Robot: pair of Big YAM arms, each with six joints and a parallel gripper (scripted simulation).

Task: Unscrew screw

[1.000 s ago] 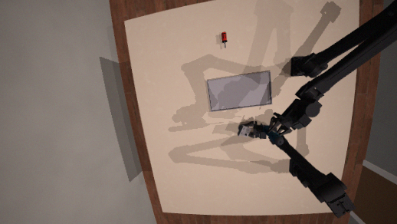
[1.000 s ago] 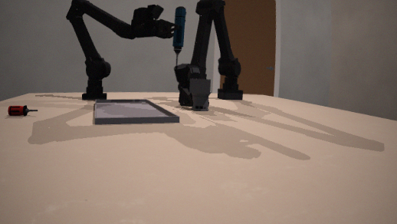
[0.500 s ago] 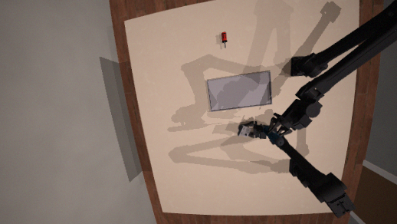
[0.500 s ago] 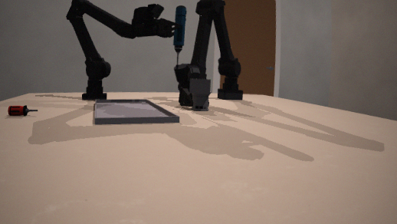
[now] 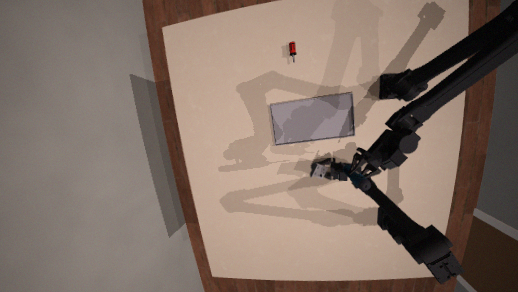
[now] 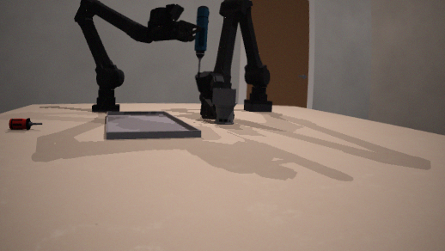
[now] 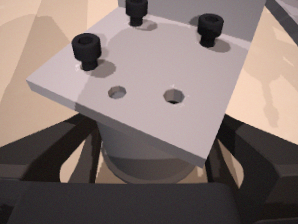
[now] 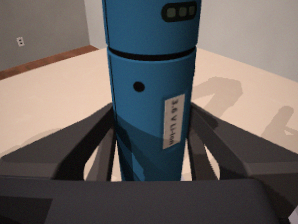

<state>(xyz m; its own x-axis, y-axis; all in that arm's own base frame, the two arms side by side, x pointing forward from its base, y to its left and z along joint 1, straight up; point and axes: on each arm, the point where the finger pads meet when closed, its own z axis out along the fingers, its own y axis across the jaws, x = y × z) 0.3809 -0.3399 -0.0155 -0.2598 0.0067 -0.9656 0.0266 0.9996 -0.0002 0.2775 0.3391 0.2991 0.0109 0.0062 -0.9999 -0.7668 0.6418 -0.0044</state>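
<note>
The joint module [image 6: 223, 105] [image 7: 140, 150] stands upright on the table. Its grey bracket [image 7: 150, 65] lies on top. In the left wrist view three black screws [image 7: 86, 47] [image 7: 136, 9] [image 7: 210, 25] stand in the bracket, and two holes [image 7: 117, 91] [image 7: 173, 95] are empty. My left gripper [image 5: 334, 172] [image 6: 208, 92] [image 7: 151, 112] is shut on the module's round body. My right gripper [image 5: 360, 169] [image 6: 193, 31] [image 8: 151, 111] is shut on the blue electric screwdriver [image 5: 356, 177] [image 6: 201, 30] [image 8: 150, 75]. It holds the screwdriver upright, bit down, higher than the module and off to its side. The bit does not show in the left wrist view.
A shallow grey tray [image 5: 272, 125] [image 6: 152, 134] lies beside the module. A small red screwdriver [image 5: 292, 49] [image 6: 18, 124] lies far off near the table's edge. Both arm bases stand at the far side in the exterior view.
</note>
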